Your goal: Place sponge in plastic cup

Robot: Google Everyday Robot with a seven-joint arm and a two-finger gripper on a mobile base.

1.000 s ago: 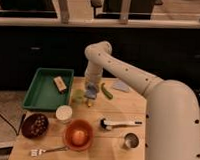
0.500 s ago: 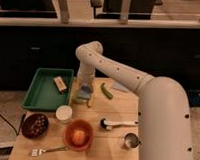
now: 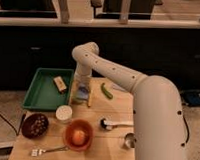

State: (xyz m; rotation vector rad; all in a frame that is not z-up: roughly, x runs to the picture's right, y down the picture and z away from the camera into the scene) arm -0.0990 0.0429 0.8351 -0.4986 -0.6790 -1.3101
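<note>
My gripper (image 3: 81, 89) points straight down at the table's back left, just right of the green tray. A light-blue sponge (image 3: 83, 94) shows at its tip. The translucent pale yellow-green plastic cup (image 3: 78, 98) stands right under and around the gripper tip, partly hidden by it. I cannot tell whether the sponge is inside the cup or held just over it.
The green tray (image 3: 40, 94) holds a tan block (image 3: 60, 84). A green vegetable (image 3: 107, 91) lies right of the gripper. Nearer stand a white cup (image 3: 64, 113), a dark bowl (image 3: 34, 125), an orange bowl (image 3: 78, 136), a fork (image 3: 44, 151), a spoon (image 3: 114, 124) and a steel cup (image 3: 129, 141).
The gripper and wrist have shifted left toward the tray's right edge, and the elbow swung left with them. The other table items have not moved.
</note>
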